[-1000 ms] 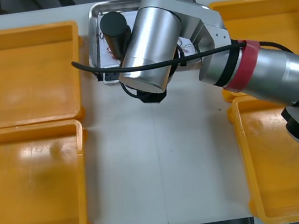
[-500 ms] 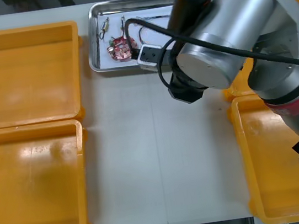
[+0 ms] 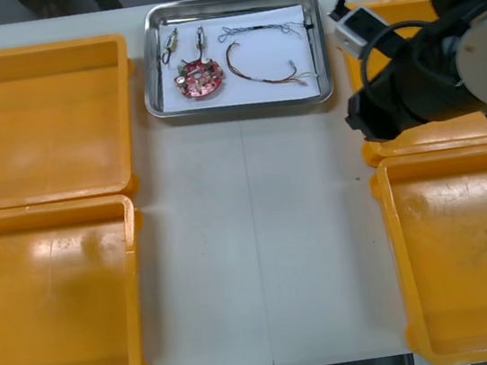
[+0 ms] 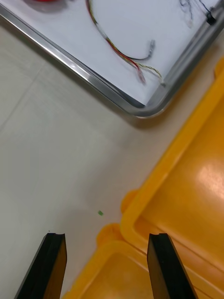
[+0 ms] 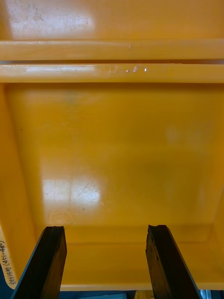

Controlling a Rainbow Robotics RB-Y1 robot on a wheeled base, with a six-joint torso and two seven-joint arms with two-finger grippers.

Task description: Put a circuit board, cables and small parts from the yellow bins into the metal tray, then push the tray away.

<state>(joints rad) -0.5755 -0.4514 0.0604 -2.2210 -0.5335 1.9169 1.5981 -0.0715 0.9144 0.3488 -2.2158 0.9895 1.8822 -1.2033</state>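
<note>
Tray [image 3: 242, 107] sitting far centre, between bins [image 3: 37, 130]. Am seeing board [image 3: 199, 77], red-yellow cable [image 3: 251, 76], blue-white cable [image 3: 258, 27] and small metal parts [image 3: 172, 44] lying inside on white floor. Right gripper [image 4: 106, 238] hovering over table [image 3: 254, 254] by tray's near right corner, beside right bins [image 4: 186, 196], fingers [image 4: 51, 261] apart, holding nothing. Left gripper [image 5: 106, 231] idling over near left bin [image 5: 112, 140], likewise spread and empty.

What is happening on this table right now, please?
At the far edge of the table, the metal tray holds a red circuit board, cables and small metal parts. The right hand hovers open and empty over the table, between the tray's corner and the right bins. The left hand hangs open above the near left bin.
</note>
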